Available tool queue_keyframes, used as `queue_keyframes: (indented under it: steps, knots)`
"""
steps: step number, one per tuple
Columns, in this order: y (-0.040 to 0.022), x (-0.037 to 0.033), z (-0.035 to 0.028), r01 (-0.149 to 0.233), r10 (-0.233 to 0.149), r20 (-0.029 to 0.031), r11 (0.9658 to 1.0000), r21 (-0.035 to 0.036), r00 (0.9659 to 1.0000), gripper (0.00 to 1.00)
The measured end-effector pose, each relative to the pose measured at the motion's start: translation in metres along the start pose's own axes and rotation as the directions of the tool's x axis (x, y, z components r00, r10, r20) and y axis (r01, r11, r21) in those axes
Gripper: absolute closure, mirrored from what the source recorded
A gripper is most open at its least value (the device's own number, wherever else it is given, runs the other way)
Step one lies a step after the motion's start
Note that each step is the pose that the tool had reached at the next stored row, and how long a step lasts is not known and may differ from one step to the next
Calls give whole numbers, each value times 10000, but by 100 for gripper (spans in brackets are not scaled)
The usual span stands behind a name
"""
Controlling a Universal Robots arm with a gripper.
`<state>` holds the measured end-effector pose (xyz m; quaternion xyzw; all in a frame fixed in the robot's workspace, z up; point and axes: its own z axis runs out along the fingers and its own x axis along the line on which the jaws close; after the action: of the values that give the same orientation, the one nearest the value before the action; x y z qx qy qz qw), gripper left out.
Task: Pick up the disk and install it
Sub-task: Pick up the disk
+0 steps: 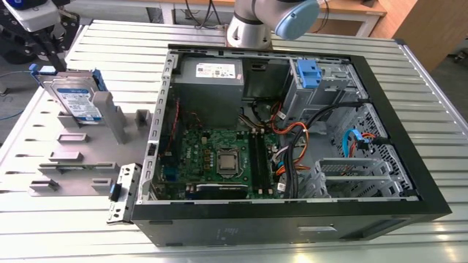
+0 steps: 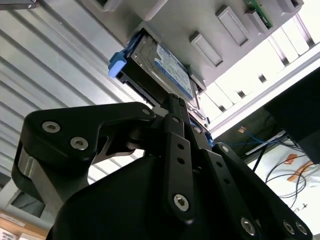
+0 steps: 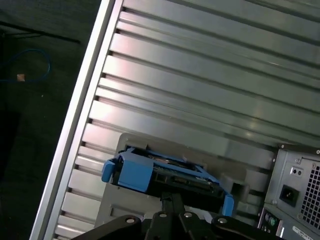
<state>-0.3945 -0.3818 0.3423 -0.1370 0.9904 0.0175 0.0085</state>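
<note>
On the exterior view's left, away from the open computer case (image 1: 278, 227), the disk (image 1: 76, 101) (image 3: 175, 179) stands on its edge in a grey stand (image 1: 80, 159). It is close to the edge of the ribbed tabletop (image 1: 44, 230). The pincer (image 1: 45, 61) (image 2: 174, 99) is right at the disk's blue end. It is shut, holding nothing. The stand sits just beside the case wall. Inside the case, a blue bracket (image 1: 307, 74) sits in the far corner.

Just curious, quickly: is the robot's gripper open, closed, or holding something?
Gripper: closed, holding nothing; it is at the silver metal hard drive in a blue plastic frame.
</note>
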Motion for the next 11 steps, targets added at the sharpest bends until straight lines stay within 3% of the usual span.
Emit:
queue_keyframes:
  steps: [3, 6, 8, 11]
  knots:
    - [0, 0, 0, 475, -475, -17, 9989, -7, 9989, 89]
    - [0, 0, 1, 987, -987, -32, 9951, -18, 9951, 89]
    - [0, 0, 2, 1348, -1348, -44, 9909, -27, 9909, 89]
    - [0, 0, 4, 1892, -1892, -60, 9819, -41, 9819, 89]
